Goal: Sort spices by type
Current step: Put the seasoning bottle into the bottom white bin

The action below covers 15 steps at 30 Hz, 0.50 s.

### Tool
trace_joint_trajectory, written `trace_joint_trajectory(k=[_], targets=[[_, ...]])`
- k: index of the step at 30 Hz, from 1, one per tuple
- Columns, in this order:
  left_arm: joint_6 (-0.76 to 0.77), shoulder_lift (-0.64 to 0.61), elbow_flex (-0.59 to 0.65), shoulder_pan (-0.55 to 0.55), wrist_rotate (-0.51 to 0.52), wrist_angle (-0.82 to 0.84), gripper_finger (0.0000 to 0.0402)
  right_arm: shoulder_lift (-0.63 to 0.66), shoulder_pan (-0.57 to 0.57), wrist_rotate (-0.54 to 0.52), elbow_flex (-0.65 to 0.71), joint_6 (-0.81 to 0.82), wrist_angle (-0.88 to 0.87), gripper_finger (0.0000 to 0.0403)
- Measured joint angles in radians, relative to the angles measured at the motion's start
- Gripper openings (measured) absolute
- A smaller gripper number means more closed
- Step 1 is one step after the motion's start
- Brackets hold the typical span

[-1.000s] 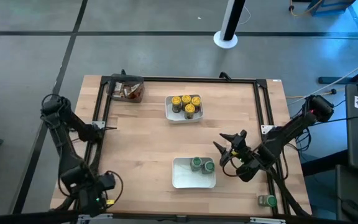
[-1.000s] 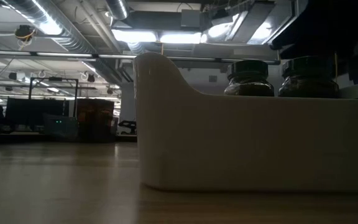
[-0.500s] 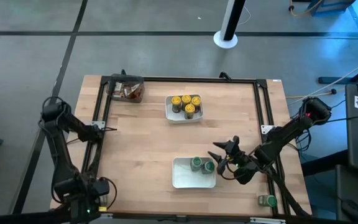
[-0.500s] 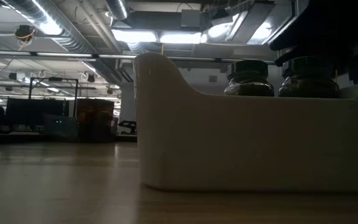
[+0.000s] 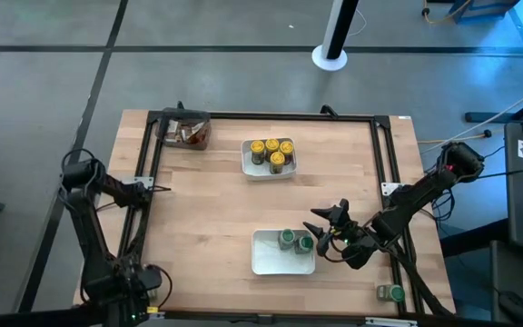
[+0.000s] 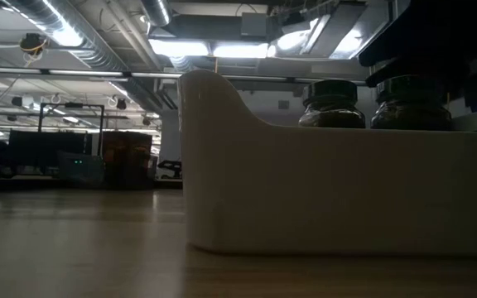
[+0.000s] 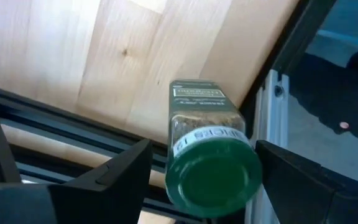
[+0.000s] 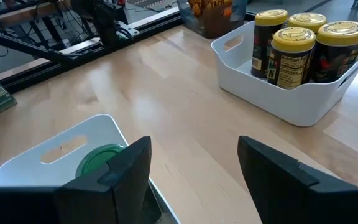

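Note:
A green-lidded spice jar (image 7: pixel 211 174) stands upright on the wood at the table's near left corner, beside the black frame rail. My left gripper (image 5: pixel 139 283) points down over it, open, with one finger (image 7: pixel 120 183) on each side of the lid. Whether they touch it, I cannot tell. My right gripper (image 5: pixel 330 227) hovers open and empty (image 8: pixel 194 180) at the right end of the near white tray (image 5: pixel 266 262). Two green-lidded jars (image 5: pixel 295 241) stand in that tray. Several yellow-lidded jars (image 5: pixel 271 152) stand in the far tray (image 8: pixel 291 106). Brown-orange packets (image 5: pixel 189 133) lie in the dark bin.
Another green-lidded jar (image 5: pixel 389 292) stands near the table's near right corner, inside the black frame rail (image 5: pixel 384 163) that runs round the table. The wood between the two trays (image 5: pixel 216 200) is bare. The near tray's wall (image 6: pixel 305 190) fills much of the right side of the low view.
My left gripper has sunk toward the table's near left corner, its arm folding lower. My right gripper has shifted slightly toward the near tray and tipped, then kept still. Nothing on the table has moved.

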State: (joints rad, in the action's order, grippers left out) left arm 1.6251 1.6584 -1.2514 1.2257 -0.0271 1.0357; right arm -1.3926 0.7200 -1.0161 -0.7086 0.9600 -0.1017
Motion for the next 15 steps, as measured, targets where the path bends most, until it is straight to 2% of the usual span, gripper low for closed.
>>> trace_joint_trajectory(k=[6,15], targets=[[-0.010,0.030,0.000,0.000,-0.029,-0.009,0.0257,0.000,0.000,0.000,0.000,0.000,0.000,0.0241],[-0.013,0.043,0.000,0.001,-0.044,-0.005,0.0186,0.000,0.000,0.000,0.000,0.000,0.000,0.0241]])
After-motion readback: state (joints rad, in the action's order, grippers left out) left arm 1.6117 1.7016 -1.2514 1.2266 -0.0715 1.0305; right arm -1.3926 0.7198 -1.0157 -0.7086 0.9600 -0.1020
